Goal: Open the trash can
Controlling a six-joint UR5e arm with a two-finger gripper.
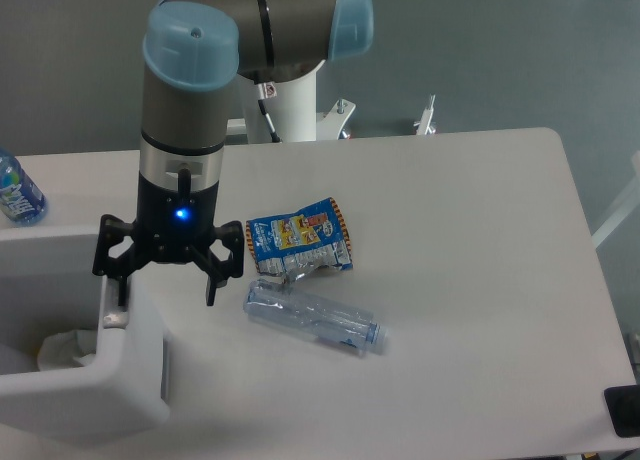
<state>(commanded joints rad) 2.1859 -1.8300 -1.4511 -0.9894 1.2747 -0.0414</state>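
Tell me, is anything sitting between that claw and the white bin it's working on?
Nothing visible. The gripper hangs open right over the trash can, one finger at its grey tab; the snack bag and clear bottle lie off to the side.

A large white boxy trash can (120,385) is seen at the table's (470,280) left front corner, its top open, white contents visible inside.

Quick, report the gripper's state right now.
Gripper: open, fingers spread wide, holding nothing; one fingertip sits at the grey push tab of the trash can.
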